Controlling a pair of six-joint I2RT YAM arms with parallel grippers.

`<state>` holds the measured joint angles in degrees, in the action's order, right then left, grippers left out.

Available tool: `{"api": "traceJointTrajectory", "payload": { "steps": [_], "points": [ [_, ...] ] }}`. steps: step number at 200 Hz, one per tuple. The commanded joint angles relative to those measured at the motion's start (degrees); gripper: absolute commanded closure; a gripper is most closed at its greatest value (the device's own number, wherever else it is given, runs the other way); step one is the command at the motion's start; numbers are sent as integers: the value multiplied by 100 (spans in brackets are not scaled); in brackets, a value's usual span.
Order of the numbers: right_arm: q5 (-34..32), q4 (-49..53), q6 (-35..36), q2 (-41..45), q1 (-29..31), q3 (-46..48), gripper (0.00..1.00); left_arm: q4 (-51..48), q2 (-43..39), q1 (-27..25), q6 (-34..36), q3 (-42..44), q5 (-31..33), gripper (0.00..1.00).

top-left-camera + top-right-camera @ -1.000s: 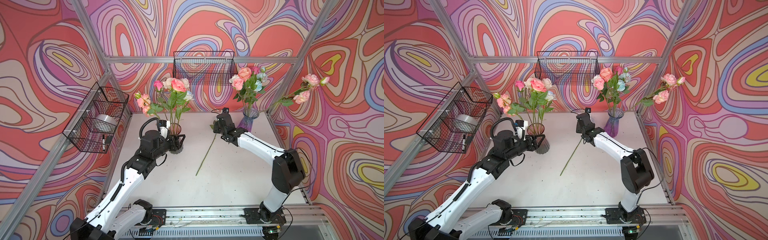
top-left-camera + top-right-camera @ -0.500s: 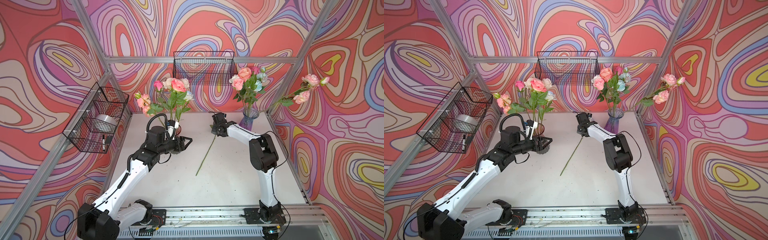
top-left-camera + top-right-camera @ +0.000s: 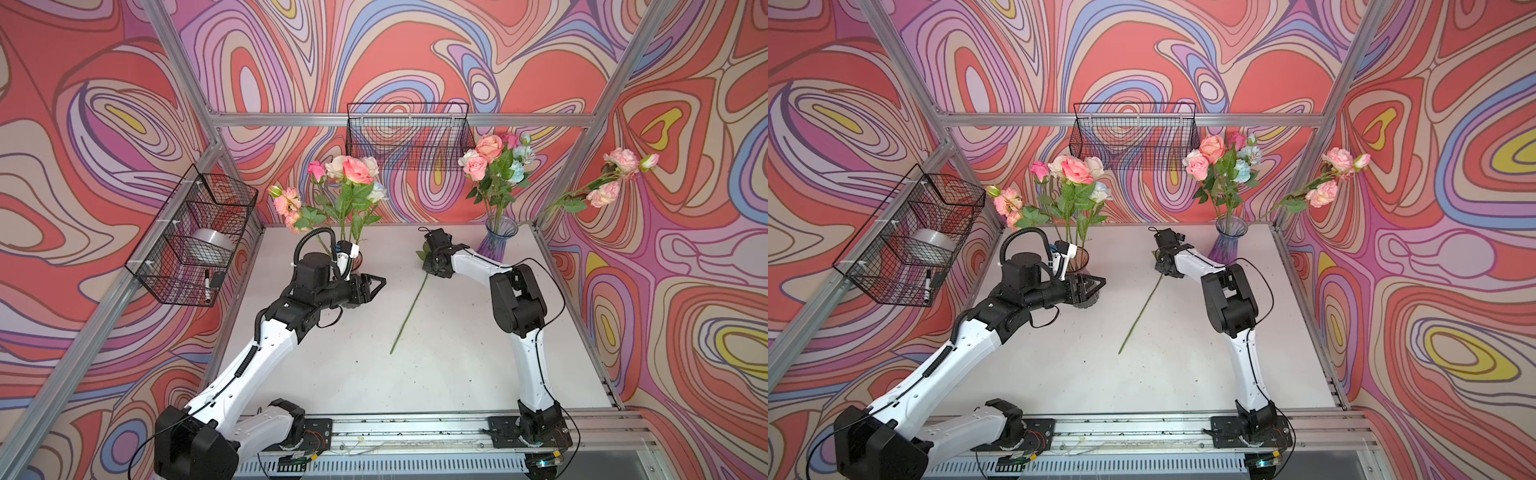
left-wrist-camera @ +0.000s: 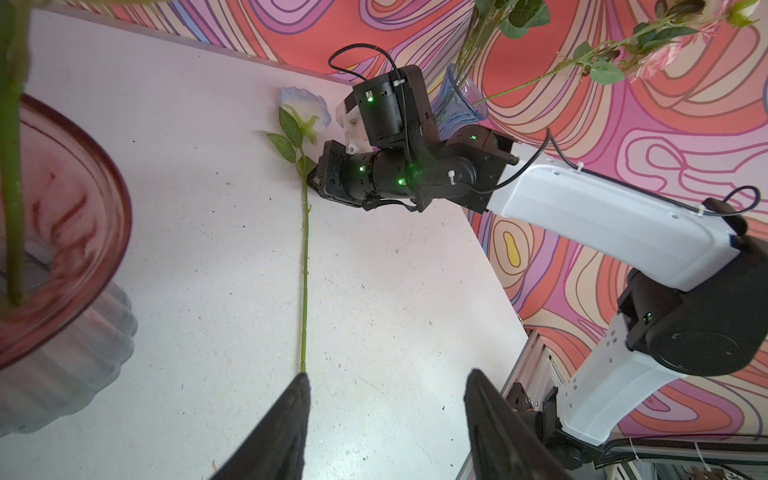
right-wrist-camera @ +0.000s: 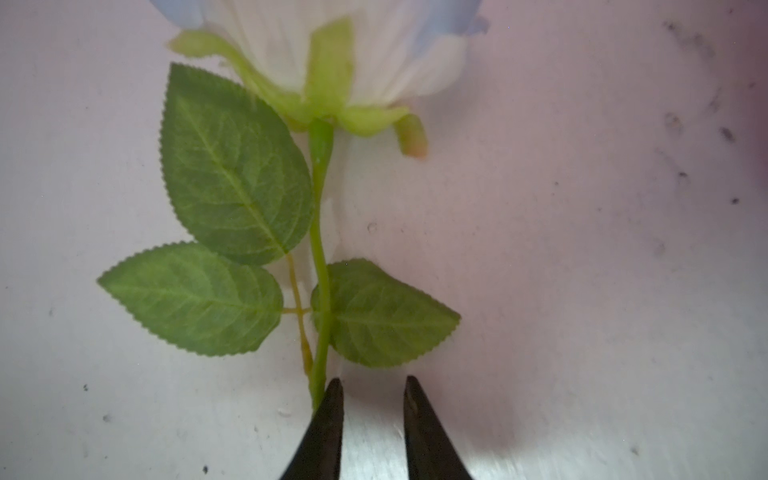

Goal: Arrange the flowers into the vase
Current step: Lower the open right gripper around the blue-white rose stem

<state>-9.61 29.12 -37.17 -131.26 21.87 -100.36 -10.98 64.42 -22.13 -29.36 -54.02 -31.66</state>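
Note:
One of the flowers, a pale blue and white rose (image 4: 303,104), lies on the white table; its long green stem (image 3: 409,307) (image 3: 1140,316) runs toward the front. My right gripper (image 5: 372,386) (image 3: 428,266) is low over the stem just below the leaves (image 5: 232,178). Its jaws stand narrowly apart with bare table between them, and the stem (image 5: 320,257) runs in behind one finger (image 5: 328,419). My left gripper (image 4: 386,382) (image 3: 380,282) is open and empty, beside a pink glass vase (image 3: 358,259) (image 4: 62,232) that holds several roses. A blue vase (image 3: 496,241) (image 3: 1227,243) holds more.
A wire basket (image 3: 191,237) on the left wall holds a tape roll and a marker. Another wire basket (image 3: 409,137) hangs on the back wall. A pink-bloomed stem (image 3: 598,191) leans from the blue vase toward the right wall. The arms' rail (image 3: 415,428) runs along the front.
My left gripper has swung away from the pink vase toward the table's middle. The right arm's elbow has folded back and its jaws have narrowed at the flower's stem.

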Motion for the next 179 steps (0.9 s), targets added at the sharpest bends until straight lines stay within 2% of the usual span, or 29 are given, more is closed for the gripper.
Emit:
{"api": "traceJointTrajectory", "payload": {
  "steps": [1,42,108,179],
  "points": [
    [40,-154,-54,149,4,368,74,-62,-112,-19,50,-162,-7,40],
    [19,-515,-51,788,10,851,72,-80,-65,-15,59,-179,-6,40],
    [6,-451,111,761,118,668,61,-123,-106,-17,115,-170,121,40],
    [3,-322,96,629,228,425,57,-130,-128,-17,124,-170,124,40]
  ]
}}
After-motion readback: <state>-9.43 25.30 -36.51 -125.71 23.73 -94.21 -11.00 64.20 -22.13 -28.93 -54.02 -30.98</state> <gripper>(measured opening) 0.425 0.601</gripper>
